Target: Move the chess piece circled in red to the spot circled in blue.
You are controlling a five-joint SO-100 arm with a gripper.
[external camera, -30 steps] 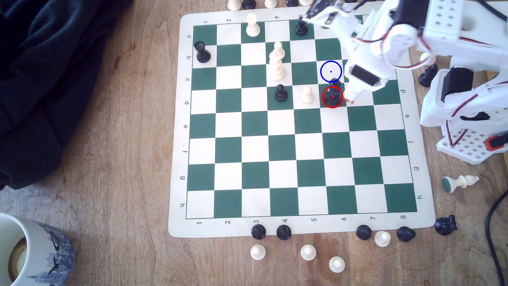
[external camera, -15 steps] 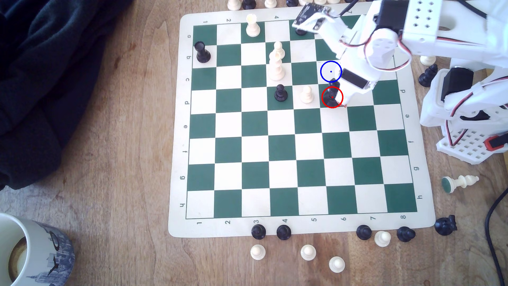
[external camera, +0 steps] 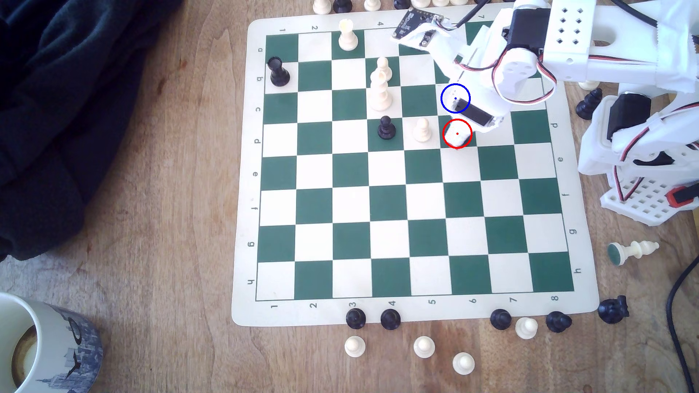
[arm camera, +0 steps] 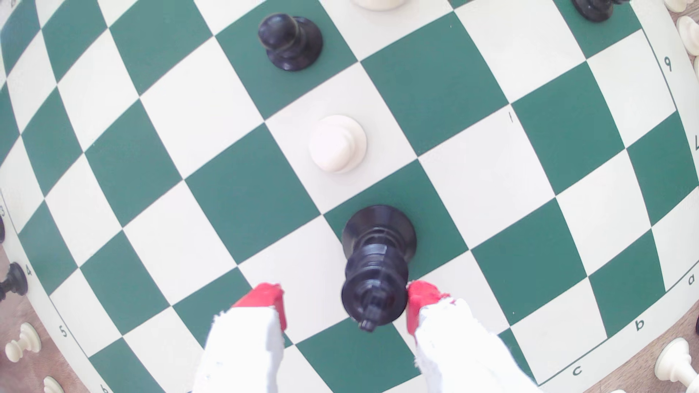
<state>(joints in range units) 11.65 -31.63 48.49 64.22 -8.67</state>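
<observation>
A: Left to right across the exterior view?
B: Black pawn (external camera: 386, 127), white pawn (external camera: 421, 129), then gripper (external camera: 457, 136) down over the red-circled green square.
A: Fingers?
B: Spread wide, straddling the chess piece (arm camera: 376, 264); one red pad (arm camera: 419, 300) seemingly touching its crown, the other well apart. Not yet clamped.
A: Progress?
B: Early, by the look of it. Standing on its green square, unlifted. Grasp, lift, short carry to the spot (external camera: 447, 95) all left.

Jaws now around chess piece (arm camera: 378, 264)
</observation>
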